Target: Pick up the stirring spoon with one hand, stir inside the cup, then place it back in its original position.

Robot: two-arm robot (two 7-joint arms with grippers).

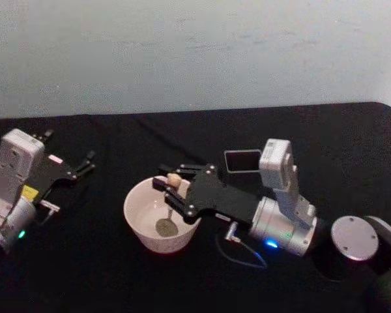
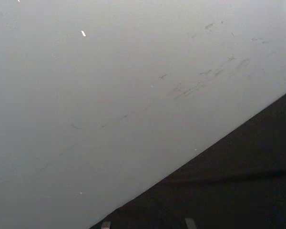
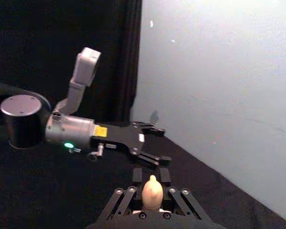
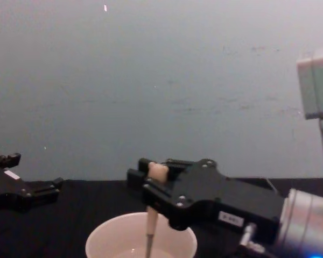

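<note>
Right gripper [image 1: 166, 178] pinched the beige-handled spoon with shiny round metal bowl [image 4: 149, 230], dipped into the wide cream round cup [image 1: 140, 235] at lower centre. Pickup done and, I judged, stir underway. Return to the dark grey square holder [image 1: 242, 160] not yet done. Left gripper [image 1: 70, 150] spread, idle at left edge.

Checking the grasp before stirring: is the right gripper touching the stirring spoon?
Touching. In the chest view the right gripper is shut on the stirring spoon, whose handle hangs into the cup.

The right claw [image 1: 166, 177] hides part of the spoon [image 1: 166, 227]; the chest view's lower edge cuts off the base of the cup [image 4: 103, 241].
</note>
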